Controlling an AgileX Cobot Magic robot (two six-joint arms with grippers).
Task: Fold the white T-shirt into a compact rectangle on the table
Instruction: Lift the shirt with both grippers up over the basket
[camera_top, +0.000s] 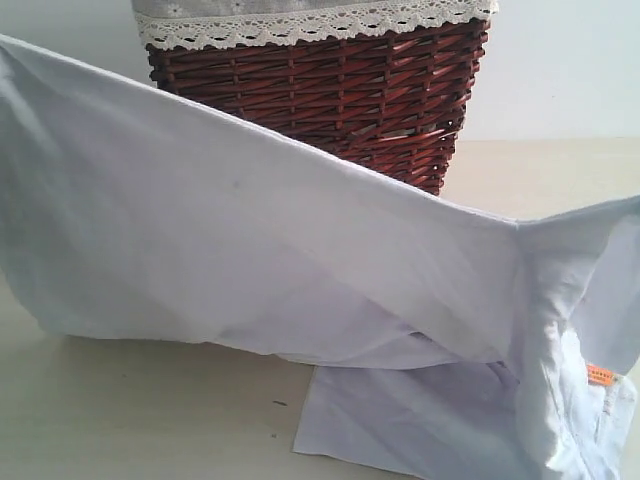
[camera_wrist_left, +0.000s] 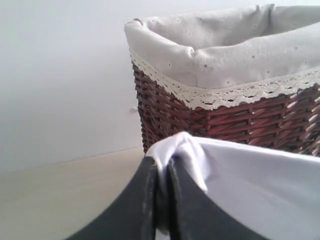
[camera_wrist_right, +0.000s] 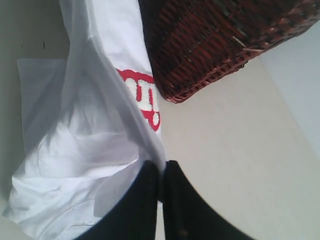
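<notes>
I see thin white T-shirt (camera_top: 200, 220) hung creased; left jaws, right jaws each clamped on bunched cloth. Woven wicker basket (camera_top: 340, 90) behind.

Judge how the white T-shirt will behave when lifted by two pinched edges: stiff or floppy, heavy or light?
Probably floppy: the white T-shirt drapes in creases between the left gripper and right gripper, its lower part lying on the table. Likely light: the jaws' small pinches hold it up. It may swing if moved fast.
</notes>
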